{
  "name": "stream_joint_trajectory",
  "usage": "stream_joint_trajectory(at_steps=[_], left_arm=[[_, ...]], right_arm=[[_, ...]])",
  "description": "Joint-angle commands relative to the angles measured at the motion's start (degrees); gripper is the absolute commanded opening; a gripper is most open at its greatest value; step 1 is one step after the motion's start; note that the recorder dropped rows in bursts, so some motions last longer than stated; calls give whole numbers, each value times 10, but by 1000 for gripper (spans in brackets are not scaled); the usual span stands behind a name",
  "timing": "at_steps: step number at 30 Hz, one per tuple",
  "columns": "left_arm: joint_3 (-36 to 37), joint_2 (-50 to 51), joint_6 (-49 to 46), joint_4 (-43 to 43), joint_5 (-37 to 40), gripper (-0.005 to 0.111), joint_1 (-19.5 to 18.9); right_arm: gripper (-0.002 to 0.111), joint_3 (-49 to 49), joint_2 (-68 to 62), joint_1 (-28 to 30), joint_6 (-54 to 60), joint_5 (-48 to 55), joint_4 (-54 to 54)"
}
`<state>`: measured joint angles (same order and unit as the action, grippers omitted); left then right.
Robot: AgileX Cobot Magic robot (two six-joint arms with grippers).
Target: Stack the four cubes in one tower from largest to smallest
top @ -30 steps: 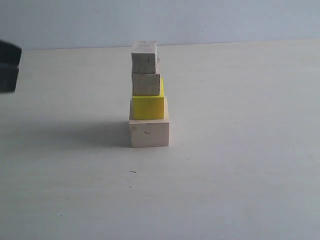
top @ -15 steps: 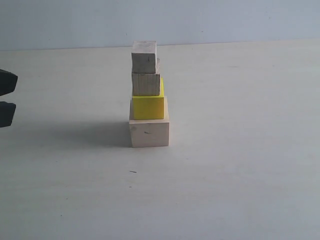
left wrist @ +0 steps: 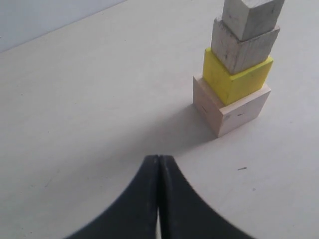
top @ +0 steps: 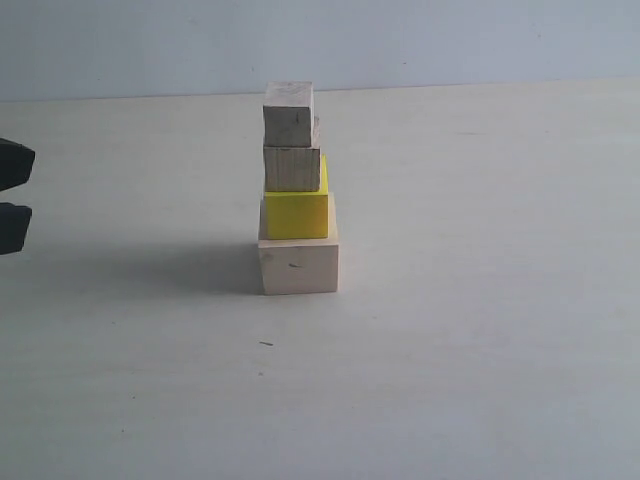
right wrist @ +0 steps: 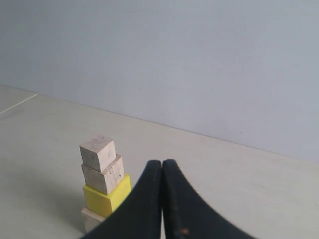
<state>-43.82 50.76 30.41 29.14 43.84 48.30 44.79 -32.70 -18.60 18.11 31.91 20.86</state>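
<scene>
The tower stands mid-table as one column. The large pale wood cube (top: 298, 266) is at the base, then the yellow cube (top: 296, 213), the brownish grained cube (top: 292, 168), and the smallest pale cube (top: 288, 113) on top. The upper cubes sit a little off-centre and turned. The left wrist view shows the same tower (left wrist: 234, 79) beyond my left gripper (left wrist: 158, 158), which is shut and empty. My right gripper (right wrist: 162, 162) is also shut and empty, raised well away from the tower (right wrist: 102, 186). Neither gripper touches a cube.
Dark parts of the left arm (top: 14, 165) show at the left edge of the exterior view, far from the tower. The pale table (top: 480, 350) meets a plain grey-blue wall (top: 450, 40) behind. The right arm is out of the exterior view.
The left arm's dark parts at the exterior view's left edge have dropped lower than one second ago, and have held still for the last half second. The tower has not moved.
</scene>
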Motion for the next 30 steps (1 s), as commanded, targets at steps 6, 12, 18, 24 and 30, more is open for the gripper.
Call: stream_joint_trajectory(at_steps=[6, 12, 18, 24, 30], left_arm=[[1, -14, 0, -40, -53, 0, -81], [1, -49, 0, -176, -85, 0, -248], [57, -180, -30, -279, -85, 0, -511], [151, -302, -91, -269, -135, 0, -579], [235, -323, -123, -242, -152, 0, -597]], right_arm=[[0, -3, 2, -1, -3, -4, -3], [0, -3, 3, -1, -2, -4, -3], [0, -3, 3, -1, -3, -4, -3], [0, -3, 3, -1, -2, -4, -3], [0, -3, 3, -1, -2, -4, -3]])
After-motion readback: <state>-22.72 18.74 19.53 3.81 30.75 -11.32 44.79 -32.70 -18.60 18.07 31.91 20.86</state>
